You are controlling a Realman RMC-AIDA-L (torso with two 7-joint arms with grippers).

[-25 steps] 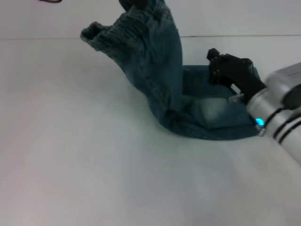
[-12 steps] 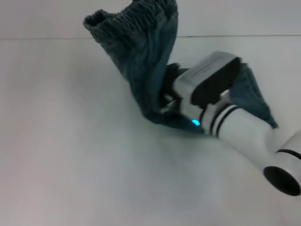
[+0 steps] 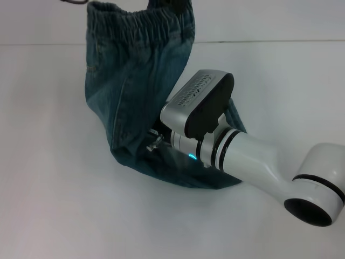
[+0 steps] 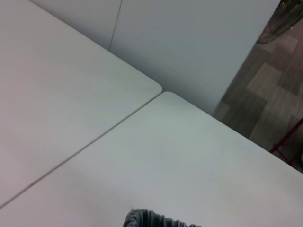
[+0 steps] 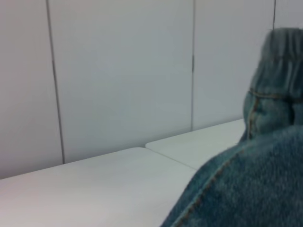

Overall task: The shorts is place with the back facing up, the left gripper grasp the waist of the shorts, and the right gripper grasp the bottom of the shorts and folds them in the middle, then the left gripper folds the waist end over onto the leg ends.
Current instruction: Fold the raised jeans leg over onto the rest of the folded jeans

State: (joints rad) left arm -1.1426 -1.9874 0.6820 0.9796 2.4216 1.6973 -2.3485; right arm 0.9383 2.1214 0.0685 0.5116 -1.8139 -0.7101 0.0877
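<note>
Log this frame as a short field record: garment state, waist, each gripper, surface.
garment: the shorts, denim, partly lifted, lower part bunched on the table
waist: the waist raised at the top of the head view, gathered band spread open
left gripper: not visible in any view; its wrist camera shows only a bit of the waist band above the table
right gripper: right gripper low against the denim, fingers hidden by its own wrist and the fabric
surface: white table

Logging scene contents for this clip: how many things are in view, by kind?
Shorts: 1
Robot arms in head view: 1, the right arm
Tables: 2, joined at a seam
Total: 4
</note>
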